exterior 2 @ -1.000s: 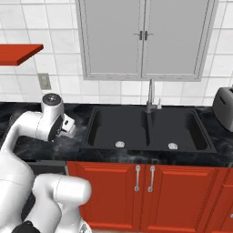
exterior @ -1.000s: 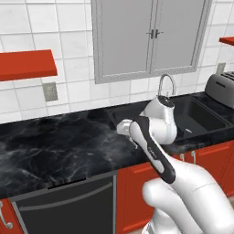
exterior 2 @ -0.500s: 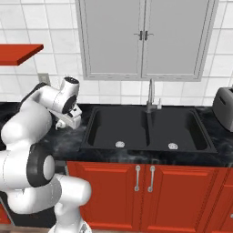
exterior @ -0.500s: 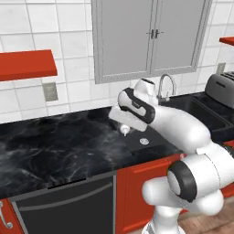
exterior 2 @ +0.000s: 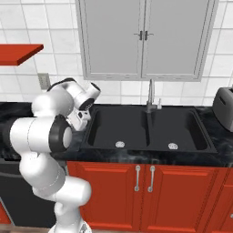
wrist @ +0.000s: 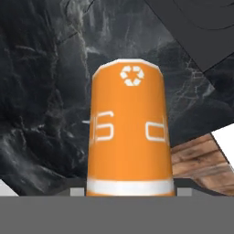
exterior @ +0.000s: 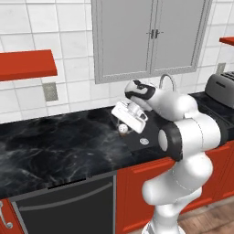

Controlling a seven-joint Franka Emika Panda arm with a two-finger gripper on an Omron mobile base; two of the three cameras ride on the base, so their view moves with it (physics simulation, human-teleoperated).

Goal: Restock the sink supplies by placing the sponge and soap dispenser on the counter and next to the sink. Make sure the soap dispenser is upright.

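Observation:
The soap dispenser (wrist: pixel 129 132), an orange bottle with a white recycling mark on its far end, fills the middle of the hand view. My gripper (exterior: pixel 129 115) is shut on it. The bottle's far end points at the black veined counter (wrist: pixel 41 91), and it hangs above that surface, not touching it. From the right base view, my gripper (exterior 2: pixel 81 116) hovers just left of the sink (exterior 2: pixel 150 132), over the counter's edge. The sponge is out of view.
A curved chrome faucet (exterior 2: pixel 151 98) stands behind the sink's divider. A toaster (exterior 2: pixel 225 102) sits at the far right of the counter. Grey wall cabinets (exterior: pixel 151 36) hang above, and a red shelf (exterior: pixel 25 64) juts out at the left. A wide stretch of counter (exterior: pixel 59 146) lies left of the arm.
The arm has re-bent with its elbow higher, and the hand has shifted slightly over the counter toward the sink's left edge. The hand has turned downward with the bottle still held.

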